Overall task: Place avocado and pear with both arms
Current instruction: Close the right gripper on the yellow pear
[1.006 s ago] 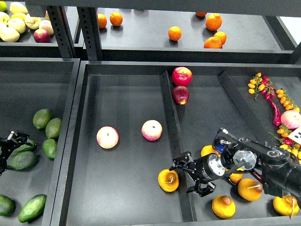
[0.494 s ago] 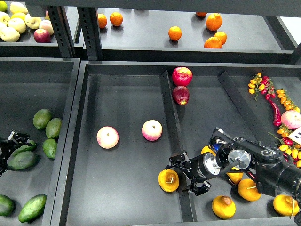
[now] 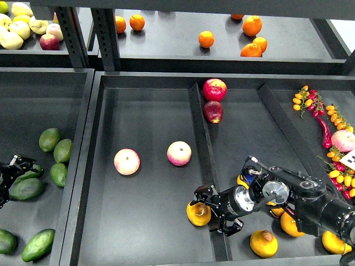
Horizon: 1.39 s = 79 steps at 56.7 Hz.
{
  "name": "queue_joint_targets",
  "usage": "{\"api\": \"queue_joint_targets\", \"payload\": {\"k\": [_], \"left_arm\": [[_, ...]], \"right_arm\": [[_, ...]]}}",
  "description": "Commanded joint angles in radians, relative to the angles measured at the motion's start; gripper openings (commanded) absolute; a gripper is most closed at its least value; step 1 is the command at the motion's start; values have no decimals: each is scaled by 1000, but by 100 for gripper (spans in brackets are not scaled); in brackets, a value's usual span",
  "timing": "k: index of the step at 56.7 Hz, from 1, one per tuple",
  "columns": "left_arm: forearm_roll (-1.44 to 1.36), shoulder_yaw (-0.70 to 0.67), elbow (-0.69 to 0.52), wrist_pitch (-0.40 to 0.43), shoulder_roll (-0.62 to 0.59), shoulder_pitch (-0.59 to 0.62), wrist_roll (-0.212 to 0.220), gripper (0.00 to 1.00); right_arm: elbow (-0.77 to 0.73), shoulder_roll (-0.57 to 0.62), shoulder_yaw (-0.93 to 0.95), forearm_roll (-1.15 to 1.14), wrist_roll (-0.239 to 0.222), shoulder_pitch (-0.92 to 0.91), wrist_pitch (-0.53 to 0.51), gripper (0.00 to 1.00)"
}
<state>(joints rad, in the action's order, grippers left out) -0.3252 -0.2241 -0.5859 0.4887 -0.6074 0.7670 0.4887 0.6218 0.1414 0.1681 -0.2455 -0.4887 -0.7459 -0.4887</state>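
Observation:
A squat orange-yellow pear (image 3: 196,215) with a brown stem lies in the middle tray, against the divider (image 3: 201,138). My right gripper (image 3: 214,210) is open. It reaches over the divider from the right, and the pear sits at the mouth of its fingers. Several dark green avocados lie in the left tray, among them one (image 3: 26,189) just under my left gripper (image 3: 15,169). That gripper is small and dark at the left edge, and its fingers cannot be told apart.
Two pink-cream fruits (image 3: 127,161) (image 3: 179,153) lie in the middle tray. Two red apples (image 3: 214,90) sit by the divider's far end. More pears (image 3: 263,243) lie under my right arm. Small tomatoes and peppers (image 3: 324,116) are at the right, and oranges (image 3: 206,39) on the back shelf.
My right gripper has moved left and a little down, closing in on the pear in the middle tray. The left gripper has barely moved.

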Motion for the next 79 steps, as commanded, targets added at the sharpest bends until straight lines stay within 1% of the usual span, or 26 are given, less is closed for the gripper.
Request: {"api": "queue_joint_targets", "payload": {"k": [1, 25, 45, 53, 57, 68, 73, 75, 76, 77, 79], "left_arm": [[0, 0, -2, 0, 3, 0, 0, 99], [0, 0, -9, 0, 5, 0, 0, 99], [0, 0, -9, 0, 12, 0, 0, 99], [0, 0, -9, 0, 12, 0, 0, 99], [0, 0, -9, 0, 12, 0, 0, 99], [0, 0, -9, 0, 14, 0, 0, 99], [0, 0, -9, 0, 14, 0, 0, 99], [0, 0, -9, 0, 14, 0, 0, 99], [0, 0, -9, 0, 14, 0, 0, 99], [0, 0, -9, 0, 14, 0, 0, 99], [0, 0, -9, 0, 14, 0, 0, 99]], "right_arm": [[-10, 0, 1, -20, 0, 0, 0, 100], [-28, -6, 11, -23, 0, -1, 0, 99], [-28, -17, 13, -23, 0, 0, 0, 90], [-34, -23, 13, -26, 0, 0, 0, 84], [-43, -26, 14, -35, 0, 0, 0, 80], [-62, -39, 19, -80, 0, 0, 0, 73], [-66, -43, 21, -94, 0, 6, 0, 66], [-70, -45, 22, -94, 0, 10, 0, 65], [-73, -45, 27, -95, 0, 11, 0, 62], [-76, -45, 42, -95, 0, 17, 0, 56], [-79, -45, 51, -95, 0, 23, 0, 52]]}}
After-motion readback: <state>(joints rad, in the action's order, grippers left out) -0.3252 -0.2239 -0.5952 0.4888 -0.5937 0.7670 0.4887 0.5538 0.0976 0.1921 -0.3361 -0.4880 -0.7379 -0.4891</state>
